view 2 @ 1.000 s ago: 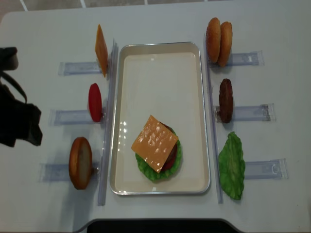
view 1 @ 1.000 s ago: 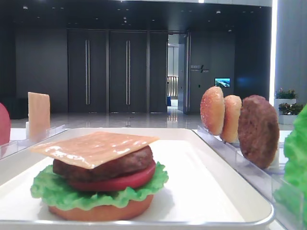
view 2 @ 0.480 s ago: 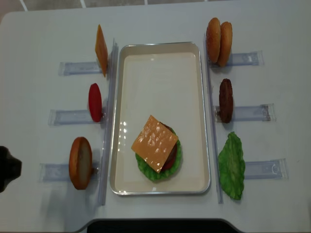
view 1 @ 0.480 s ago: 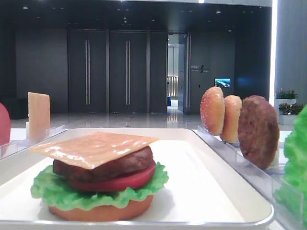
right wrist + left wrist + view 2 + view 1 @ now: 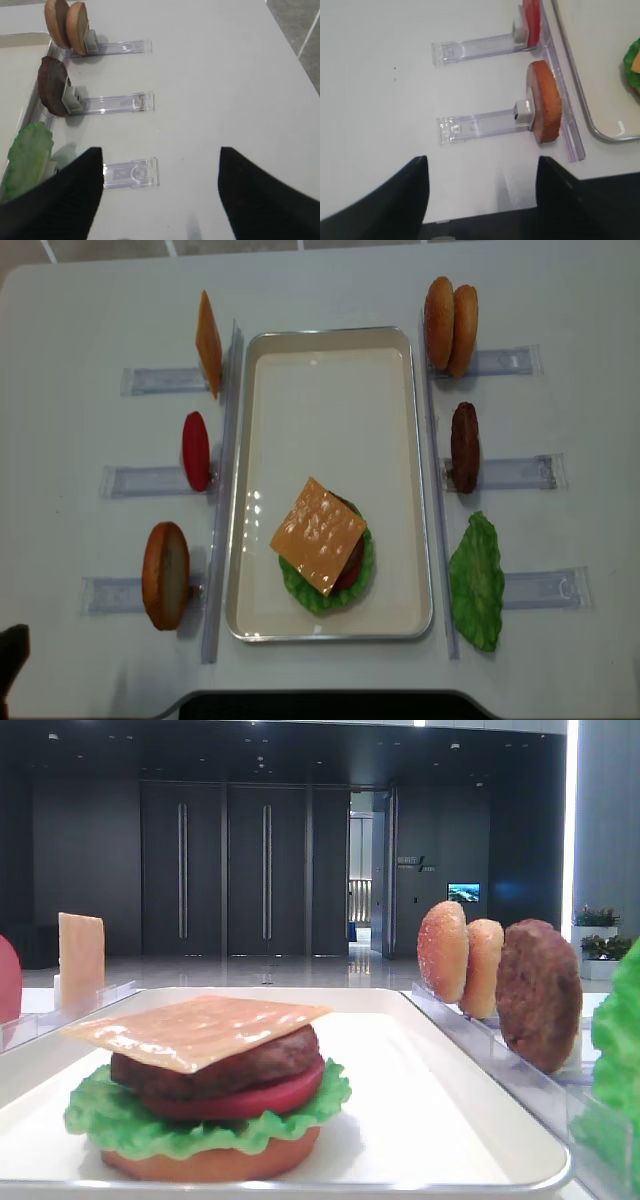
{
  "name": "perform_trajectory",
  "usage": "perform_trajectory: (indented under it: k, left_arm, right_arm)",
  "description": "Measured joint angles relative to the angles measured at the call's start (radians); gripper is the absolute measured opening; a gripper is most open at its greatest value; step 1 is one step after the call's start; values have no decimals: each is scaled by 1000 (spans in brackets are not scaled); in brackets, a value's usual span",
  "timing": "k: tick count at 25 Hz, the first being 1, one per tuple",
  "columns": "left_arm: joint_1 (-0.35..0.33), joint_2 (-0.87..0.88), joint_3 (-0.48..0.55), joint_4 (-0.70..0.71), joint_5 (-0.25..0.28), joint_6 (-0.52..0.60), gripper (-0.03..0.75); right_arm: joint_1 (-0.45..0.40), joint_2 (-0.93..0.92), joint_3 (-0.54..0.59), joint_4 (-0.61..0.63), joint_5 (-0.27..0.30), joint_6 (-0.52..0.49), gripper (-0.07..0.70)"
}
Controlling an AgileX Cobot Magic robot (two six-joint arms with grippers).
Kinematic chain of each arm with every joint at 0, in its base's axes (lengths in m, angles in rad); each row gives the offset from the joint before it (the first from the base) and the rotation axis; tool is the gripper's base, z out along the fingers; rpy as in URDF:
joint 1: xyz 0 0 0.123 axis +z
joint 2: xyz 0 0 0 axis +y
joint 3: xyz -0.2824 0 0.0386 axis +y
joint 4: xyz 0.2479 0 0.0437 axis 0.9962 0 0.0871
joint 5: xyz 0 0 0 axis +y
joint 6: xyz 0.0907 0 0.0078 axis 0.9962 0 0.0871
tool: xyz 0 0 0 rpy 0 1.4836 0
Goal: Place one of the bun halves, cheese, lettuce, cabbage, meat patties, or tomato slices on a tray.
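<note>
On the white tray (image 5: 330,337) sits a stack: bun half (image 5: 210,1162), lettuce (image 5: 120,1120), tomato slice (image 5: 255,1100), meat patty (image 5: 240,1065) and a cheese slice (image 5: 318,535) on top. Left of the tray, cheese (image 5: 208,343), a tomato slice (image 5: 196,450) and a bun half (image 5: 165,575) stand on edge. To its right stand two bun halves (image 5: 450,325), a patty (image 5: 464,447) and lettuce (image 5: 477,582). Cabbage is out of view. My left gripper (image 5: 481,185) is open and empty near the table's front left corner. My right gripper (image 5: 160,175) is open and empty, right of the lettuce (image 5: 27,155).
Clear plastic holder strips (image 5: 150,480) lie on both sides of the tray, and long clear rails (image 5: 222,490) run along its edges. One holder strip (image 5: 131,173) lies just ahead of the right gripper. The table's dark front edge (image 5: 520,220) is under the left gripper.
The left arm has drawn back from the table's left side toward the near left corner, almost out of the overhead view. The food and tray have not moved.
</note>
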Motion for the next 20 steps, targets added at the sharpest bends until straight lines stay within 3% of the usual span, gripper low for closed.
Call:
perform_trajectory:
  k: [8,11,14,20]
  left_arm:
    - [0,-241,95,-92,-2,125,507]
    - [0,-245,102,-108,-15,148,505]
    - [0,-245,122,-133,-81,157,506]
    - [0,-245,132,-156,-97,160,506]
  right_arm:
    - [0,0,0,0,0,0,465]
    - [0,0,0,0,0,0,465]
    - [0,0,0,0,0,0,465]
    - [0,0,0,1,0,0,465]
